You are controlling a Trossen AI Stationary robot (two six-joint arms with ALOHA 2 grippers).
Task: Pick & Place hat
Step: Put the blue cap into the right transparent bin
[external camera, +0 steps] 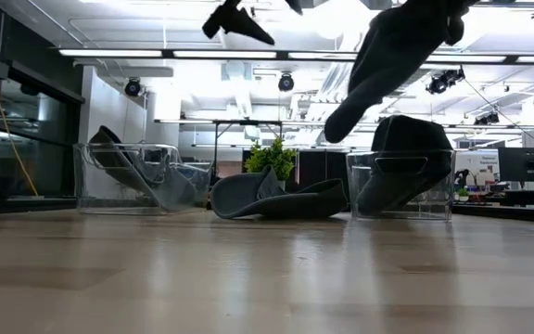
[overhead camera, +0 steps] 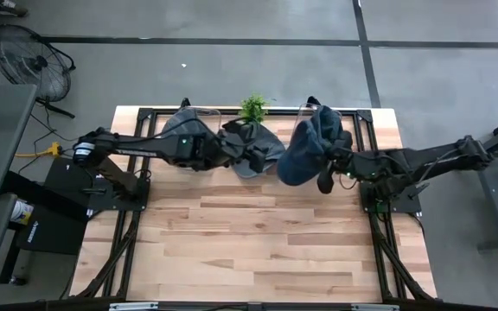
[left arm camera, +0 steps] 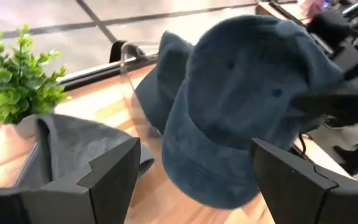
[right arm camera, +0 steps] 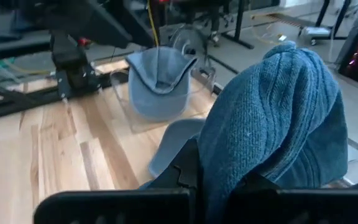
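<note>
A dark blue cap (overhead camera: 301,155) (left arm camera: 247,106) hangs in the air over the table's far middle, held by my right gripper (overhead camera: 328,169) (right arm camera: 219,186), which is shut on it. In the low view the blue cap (external camera: 387,56) hangs high, with its brim end lowest. My left gripper (overhead camera: 258,157) (left arm camera: 194,180) is open and hovers just left of the cap, above a grey hat (overhead camera: 251,160) (external camera: 281,197) that lies flat on the table. It touches nothing. My right gripper pinches the blue cap's crown cloth (right arm camera: 229,168), bunched between its two fingers; the gripper's own body hides the exact spot. It comes level from the table's right side. The cap is lifted clear and droops, with its brim (external camera: 341,121) hanging lowest.
Two clear bins stand at the far edge: the left one (overhead camera: 193,130) (external camera: 142,176) holds a light blue hat (right arm camera: 157,81), the right one (overhead camera: 322,117) (external camera: 401,181) a dark hat. A small green plant (overhead camera: 253,107) (left arm camera: 17,74) stands between them. Bare wood (overhead camera: 258,250) lies toward the near edge.
</note>
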